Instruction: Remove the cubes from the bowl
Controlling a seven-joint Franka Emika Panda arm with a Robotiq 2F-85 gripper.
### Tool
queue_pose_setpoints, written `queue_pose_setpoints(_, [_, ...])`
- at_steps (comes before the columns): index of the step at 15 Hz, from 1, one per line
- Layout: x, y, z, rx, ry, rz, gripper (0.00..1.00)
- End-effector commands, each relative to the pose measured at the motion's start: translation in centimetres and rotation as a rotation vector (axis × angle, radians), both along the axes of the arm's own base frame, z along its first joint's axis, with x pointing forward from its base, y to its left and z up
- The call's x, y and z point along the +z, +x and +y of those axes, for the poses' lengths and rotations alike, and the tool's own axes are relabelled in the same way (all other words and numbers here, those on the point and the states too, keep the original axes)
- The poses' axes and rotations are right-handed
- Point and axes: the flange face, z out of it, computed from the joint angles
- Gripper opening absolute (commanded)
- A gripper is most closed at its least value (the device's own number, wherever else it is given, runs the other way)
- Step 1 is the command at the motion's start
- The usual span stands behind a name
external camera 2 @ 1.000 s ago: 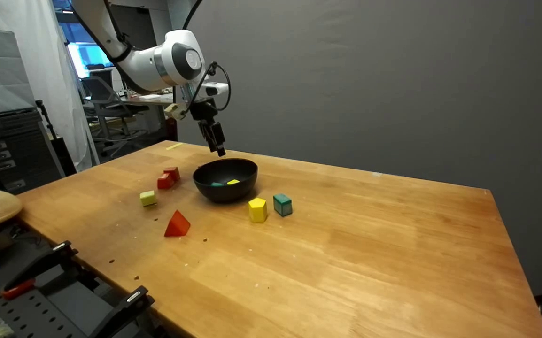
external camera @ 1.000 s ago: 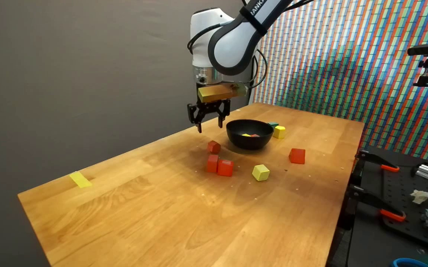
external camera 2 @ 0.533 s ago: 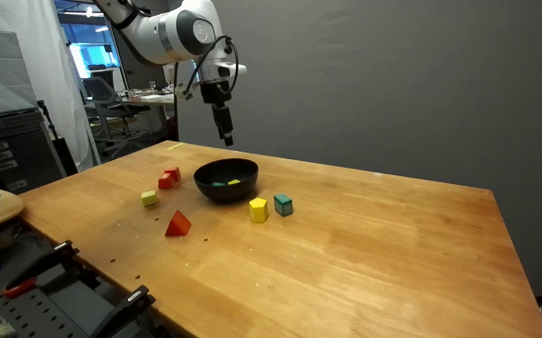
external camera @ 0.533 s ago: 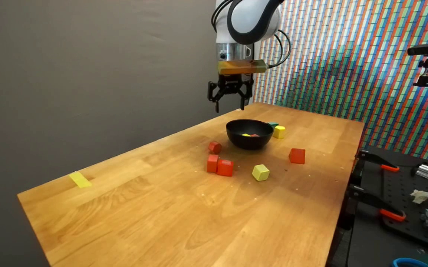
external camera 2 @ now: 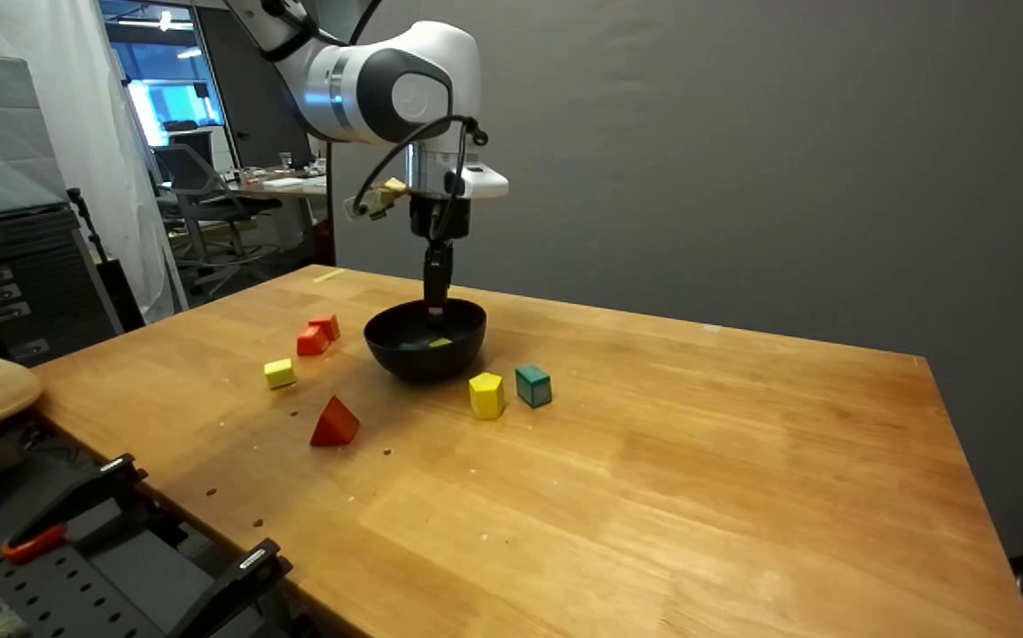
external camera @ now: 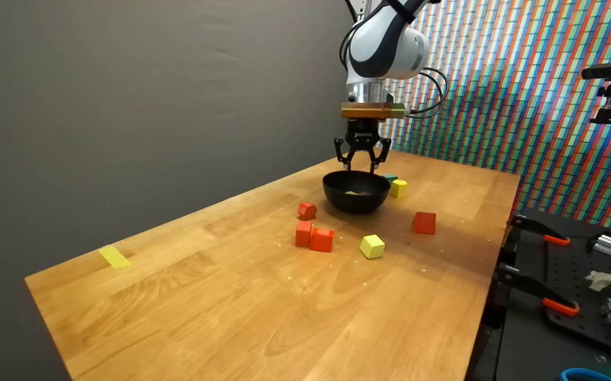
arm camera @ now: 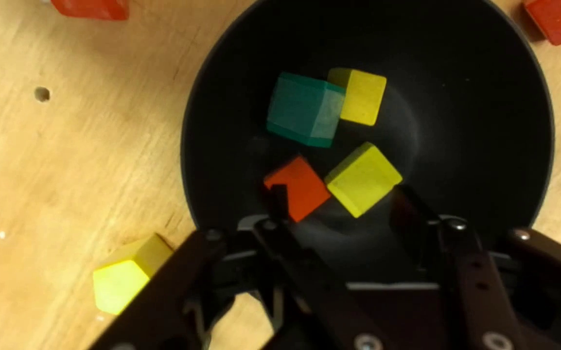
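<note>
While the fingers (arm camera: 279,204) stand apart, a red cube (arm camera: 306,189) and yellow cube (arm camera: 365,181) lie below — inside the bowl (arm camera: 489,126).

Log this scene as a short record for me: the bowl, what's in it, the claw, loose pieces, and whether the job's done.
Bowl: black, upright on the wooden table
Inside: teal block, red block, two yellow blocks
Claw: open, jaws apart, tips over or just inside the bowl; whether it touches the red block, can't tell
Loose on table: red wedge, pale yellow cube, yellow pentagonal piece, teal piece, three red pieces
Job: not done; four blocks in the bowl
</note>
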Motion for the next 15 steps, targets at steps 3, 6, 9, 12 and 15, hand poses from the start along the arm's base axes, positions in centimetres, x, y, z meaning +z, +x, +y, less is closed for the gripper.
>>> queue_pose_setpoints(3, [-1.6, -0.8, 1.0, -0.029, 0.011, -0.037, 0.50])
queue_pose_setpoints(6, [-2.9, -0.4, 1.9, -0.019, -0.009, -0.068, 0.63])
queue_pose_setpoints(9, [-3.5, 0.1, 2.5, -0.032, -0.028, -0.126, 0.86])
queue_pose_setpoints(12, [-4.1, 0.7, 2.4, -0.049, -0.067, -0.184, 1.00])
queue_pose_setpoints(15, [-5.0, 0.6, 2.0, -0.061, -0.098, -0.202, 1.00])
